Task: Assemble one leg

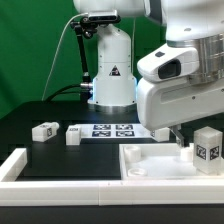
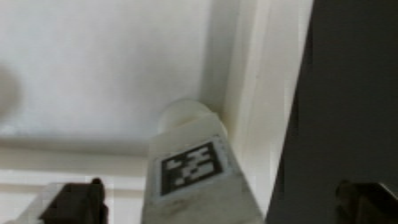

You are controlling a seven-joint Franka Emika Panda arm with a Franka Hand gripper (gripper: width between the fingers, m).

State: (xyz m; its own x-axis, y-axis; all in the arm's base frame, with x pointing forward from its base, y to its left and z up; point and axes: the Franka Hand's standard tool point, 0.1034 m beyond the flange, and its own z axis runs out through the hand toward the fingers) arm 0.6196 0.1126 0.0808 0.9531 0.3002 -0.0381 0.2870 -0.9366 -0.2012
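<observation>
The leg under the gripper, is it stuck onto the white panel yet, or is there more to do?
Done: one leg stands in a corner of the white panel. In hand: the gripper straddles it, fingers spread and not squeezing. Left: whether the leg is fastened can't be seen, so probably twisting it tight. Another leg lies loose on the black table.

**Exterior view:** bright, even light. The large glossy white robot casing (image 1: pixel 180 70), near right, is soft-focused and almost blown out. The matte black bench (image 1: pixel 20 118) stays dark.

**Wrist view:** coarse and blurred throughout. The flat white raised-rim panel (image 2: pixel 89 50) is washed out, with grey shadow along its rim. The tag on the small white plastic oblong block (image 2: pixel 192 128) is smeared.
</observation>
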